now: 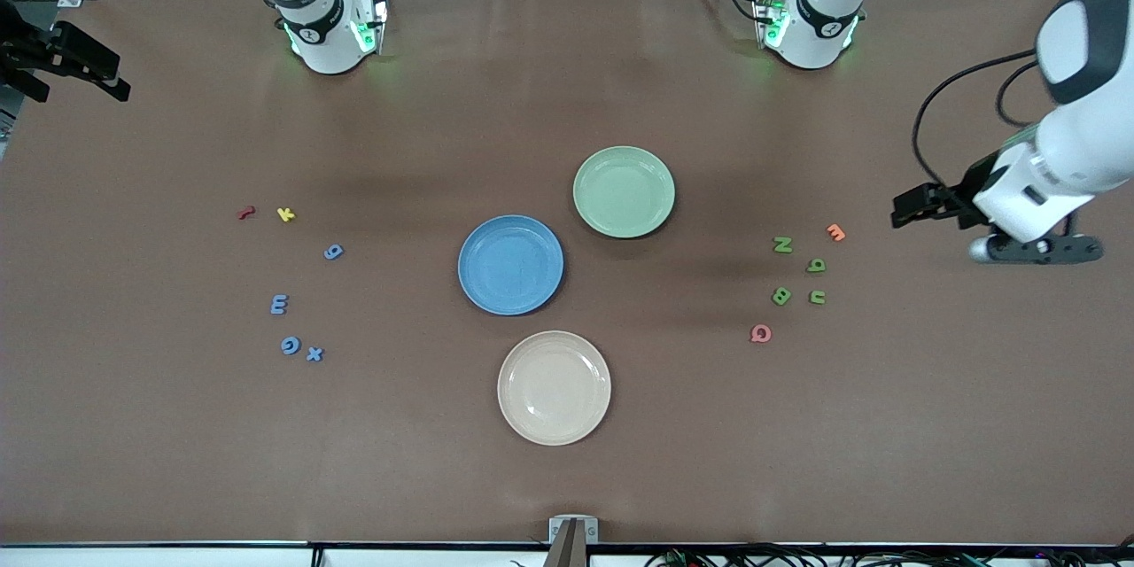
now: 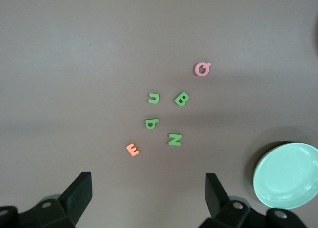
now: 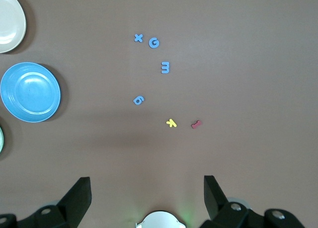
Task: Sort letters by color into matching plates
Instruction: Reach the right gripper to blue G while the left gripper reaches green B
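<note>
Blue plate (image 1: 510,265), green plate (image 1: 624,191); both bare

Even, soft overhead light covers the brown table (image 1: 177,461) — no glare. Faint broad shadows band the cloth beside the plates (image 1: 511,265). Green glow marks the arm bases. All views stay sharp.

The left end effector (image 2: 148,195) hangs above the brown surface (image 2: 74,64) with its two dark fingers (image 2: 79,190) spread wide apart and nothing between them. On the surface lie four green letters close together: a u (image 2: 154,98), a B (image 2: 182,99), a 9-like shape (image 2: 151,123) and an N (image 2: 175,139). An orange E (image 2: 132,149) lies just beside this group, and a pink Q (image 2: 202,68) lies near the B. The pale green plate (image 2: 287,175) sits apart from them, partly cut off by the frame's edge.
</note>
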`<state>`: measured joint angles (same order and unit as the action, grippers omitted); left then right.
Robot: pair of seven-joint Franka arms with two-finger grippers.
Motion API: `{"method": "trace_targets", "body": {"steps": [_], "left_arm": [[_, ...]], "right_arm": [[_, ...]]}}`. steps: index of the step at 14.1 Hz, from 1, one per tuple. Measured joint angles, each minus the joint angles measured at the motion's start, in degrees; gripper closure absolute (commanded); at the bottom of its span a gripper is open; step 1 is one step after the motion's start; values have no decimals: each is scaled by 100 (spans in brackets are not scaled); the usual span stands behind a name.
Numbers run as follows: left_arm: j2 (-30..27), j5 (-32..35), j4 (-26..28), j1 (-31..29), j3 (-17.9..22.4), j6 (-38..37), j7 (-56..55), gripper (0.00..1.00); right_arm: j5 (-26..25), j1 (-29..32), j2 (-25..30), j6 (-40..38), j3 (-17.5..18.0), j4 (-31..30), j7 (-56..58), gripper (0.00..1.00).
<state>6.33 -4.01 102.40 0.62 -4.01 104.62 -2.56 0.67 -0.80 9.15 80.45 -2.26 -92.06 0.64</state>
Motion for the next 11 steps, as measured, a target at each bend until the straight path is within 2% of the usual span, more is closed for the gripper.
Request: {"method": "trace_targets", "body": {"steps": [4,9,11], "left_arm": [[355,469,404,15,-294,571,-314,0],[1123,662,453,247,-373,1362,-829,0],[1388,1071,462,352,-376,1602,-1204,0]], "right_arm": [[0,3,-278,23,-25,-30,0,0],[-36,134,-1212,667,-68,-24,5,0],[-57,179,-1592,850,-73,-26,8,0]]}}
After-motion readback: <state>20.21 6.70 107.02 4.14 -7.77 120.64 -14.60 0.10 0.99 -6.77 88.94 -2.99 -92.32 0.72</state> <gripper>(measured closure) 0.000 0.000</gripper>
